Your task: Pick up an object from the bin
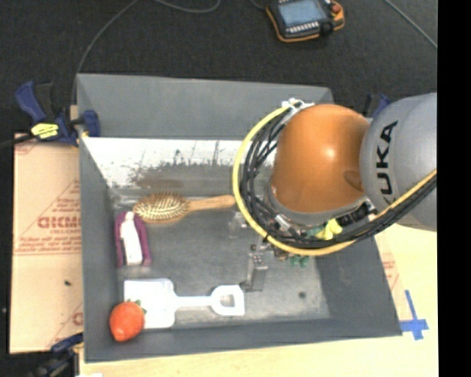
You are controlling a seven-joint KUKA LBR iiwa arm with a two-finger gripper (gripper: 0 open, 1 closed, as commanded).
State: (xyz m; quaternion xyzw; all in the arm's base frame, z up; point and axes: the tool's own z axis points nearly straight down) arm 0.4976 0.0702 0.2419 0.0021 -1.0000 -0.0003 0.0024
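Grey bin floor lies under me. My pincer hangs near the handle end of a white flat scoop by the bin's front. I cannot tell if my pincer is apart or together. A red strawberry touches the scoop's wide end. A wooden hairbrush lies farther back. My arm says KUKA.

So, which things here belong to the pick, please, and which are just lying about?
Job: gripper, grey bin, white spatula nearest the gripper, a likely pick.
Lying about: wooden hairbrush, white-and-purple bottle, red strawberry, orange handset outside the bin.
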